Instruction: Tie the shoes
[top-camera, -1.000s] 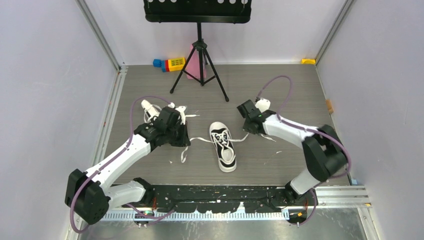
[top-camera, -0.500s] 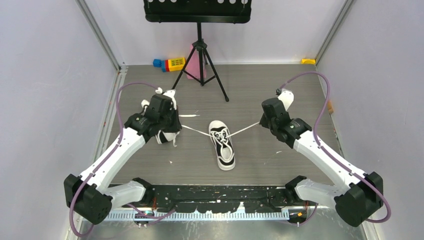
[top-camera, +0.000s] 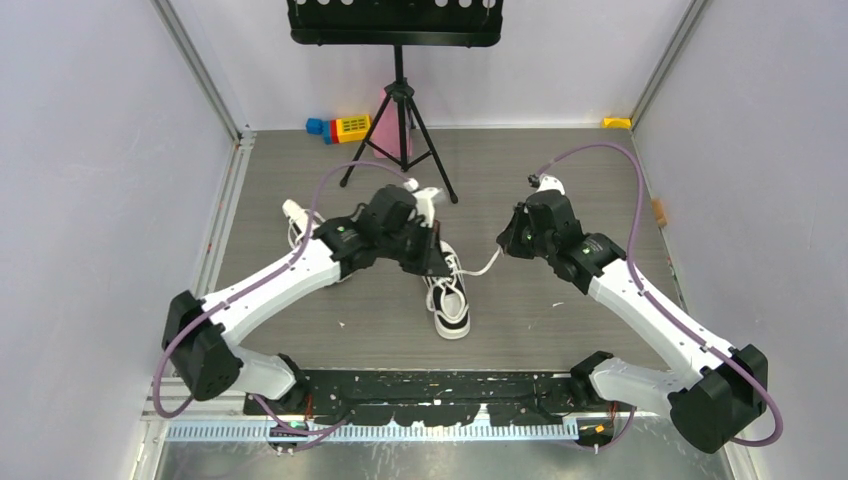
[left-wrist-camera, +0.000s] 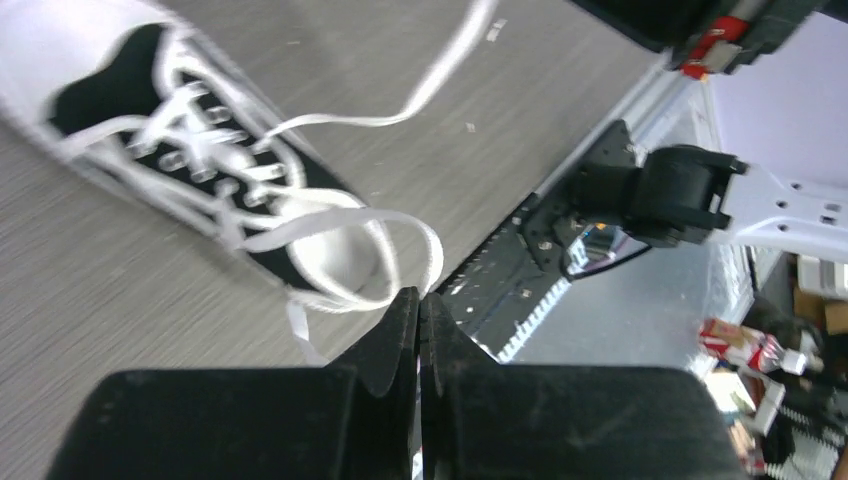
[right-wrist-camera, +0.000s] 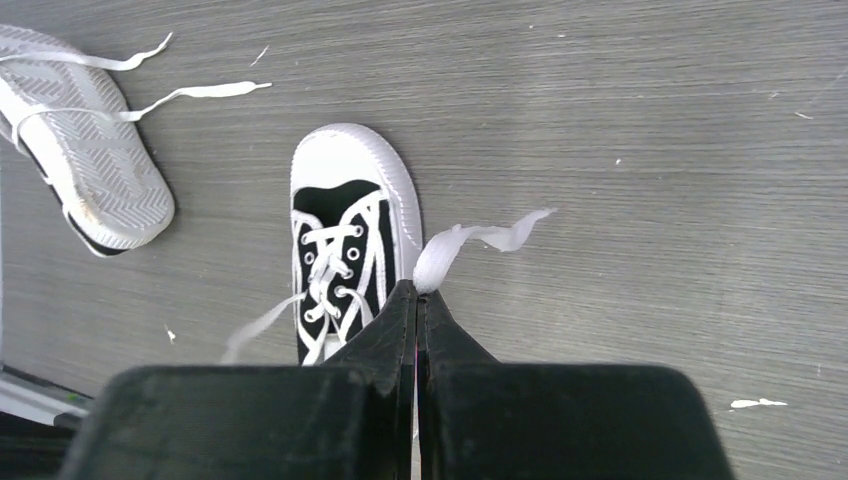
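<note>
One black sneaker with a white sole (top-camera: 450, 300) stands upright mid-floor, laced but untied. It also shows in the left wrist view (left-wrist-camera: 200, 170) and the right wrist view (right-wrist-camera: 345, 240). My left gripper (top-camera: 430, 257) hovers over its toe end, shut on the left lace (left-wrist-camera: 400, 225), which loops up slack to the fingertips (left-wrist-camera: 420, 295). My right gripper (top-camera: 507, 240) is to the shoe's right, shut on the right lace (right-wrist-camera: 470, 240), which also hangs slack (top-camera: 487, 265). The second sneaker (right-wrist-camera: 90, 180) lies sole-up to the left, mostly hidden behind my left arm in the top view (top-camera: 293, 211).
A black music stand's tripod (top-camera: 400, 130) stands at the back centre, with coloured toy blocks (top-camera: 340, 127) and a pink object (top-camera: 383, 135) beside it. A small yellow object (top-camera: 617, 122) lies in the back right corner. Walls close in both sides.
My left gripper has swung right with its lace, from beside the second sneaker to above the upright one. Both laces, taut half a second ago, are slack now. My right gripper has shifted slightly left.
</note>
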